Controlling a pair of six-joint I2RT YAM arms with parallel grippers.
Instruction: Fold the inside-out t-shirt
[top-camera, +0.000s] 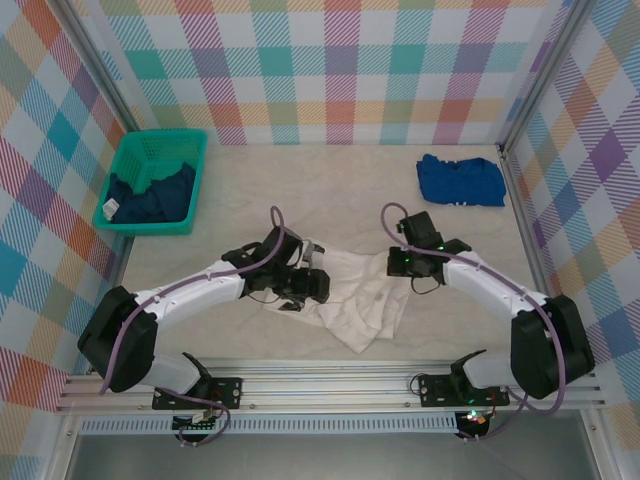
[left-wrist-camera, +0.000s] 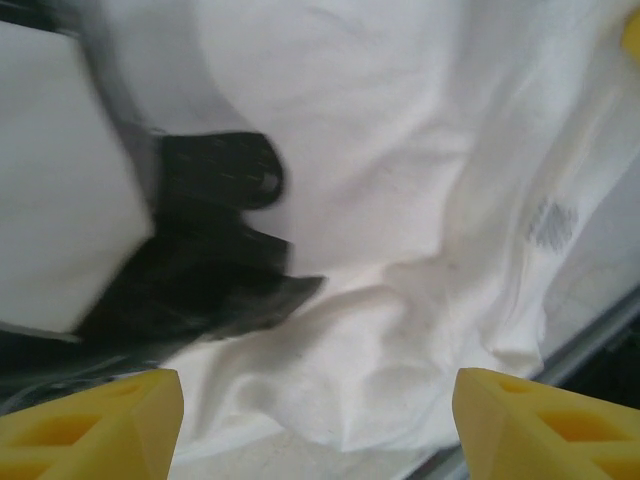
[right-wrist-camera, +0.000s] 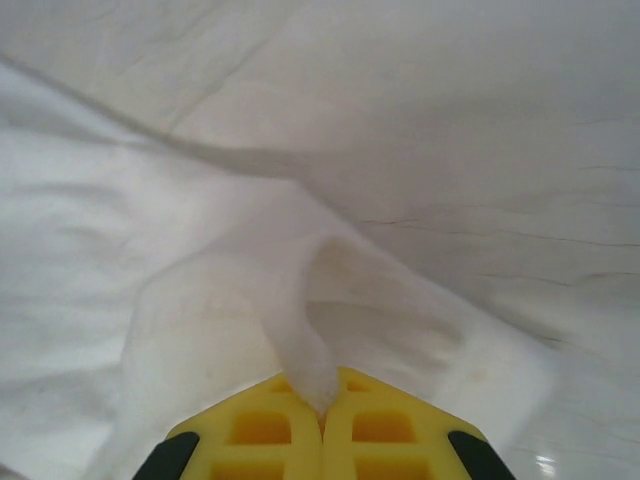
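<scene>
The inside-out t-shirt (top-camera: 355, 300) lies crumpled and white on the table between my two arms. In the left wrist view my left gripper (left-wrist-camera: 320, 430) hangs open just above its rumpled cloth (left-wrist-camera: 400, 330), the yellow fingertips (left-wrist-camera: 100, 420) wide apart with nothing between them. From above, that gripper (top-camera: 312, 283) sits at the shirt's left edge. My right gripper (right-wrist-camera: 322, 405) is shut on a pinched fold of the shirt (right-wrist-camera: 300, 330), which rises as a small ridge from the closed yellow pads. Seen from above, the right gripper (top-camera: 397, 263) is at the shirt's upper right corner.
A green basket (top-camera: 128, 158) holding a dark navy garment (top-camera: 150, 198) stands at the back left. A bright blue folded shirt (top-camera: 460, 180) lies at the back right. Plaid walls close in the sides and back. A metal rail (top-camera: 330, 385) runs along the near edge.
</scene>
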